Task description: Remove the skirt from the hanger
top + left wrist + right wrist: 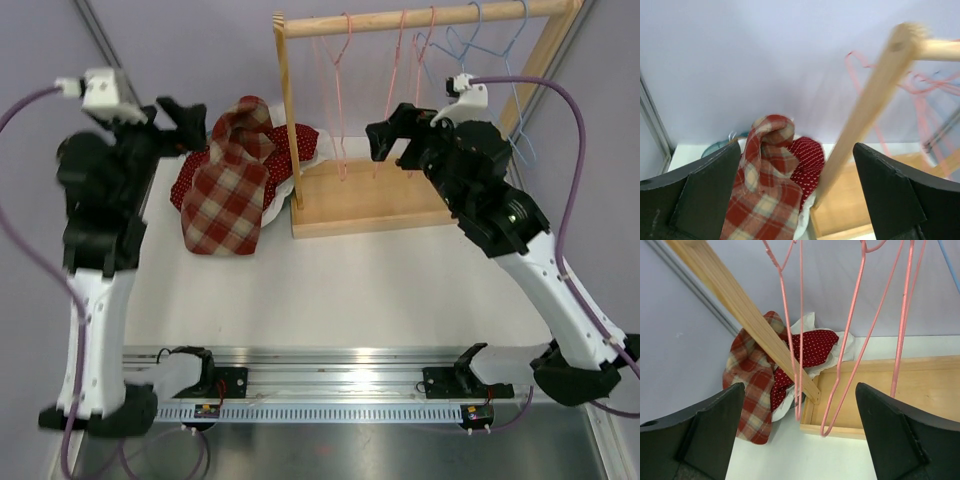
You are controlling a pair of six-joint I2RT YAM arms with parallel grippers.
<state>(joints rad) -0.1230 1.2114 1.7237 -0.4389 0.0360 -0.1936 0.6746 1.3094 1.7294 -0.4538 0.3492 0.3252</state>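
A: Plaid skirt [225,195]: off any hanger, heaped on the tabletop [380,280] at 10 o'clock, over a red dotted garment [305,140].
B: Jaws?
A: Left jaws and right jaws both spread wide, empty. Pink hangers [340,60] hang bare on the wooden rack [290,110] at 1 o'clock; removal appears complete, nothing obstructing.

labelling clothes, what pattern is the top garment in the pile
Red and cream plaid garment, clearest in the top external view.

Skirt [225,200] red-cream plaid; garment [305,140] red, white dots; pink hangers [341,100]; blue hangers [521,70]; rack [370,205] pale wood.
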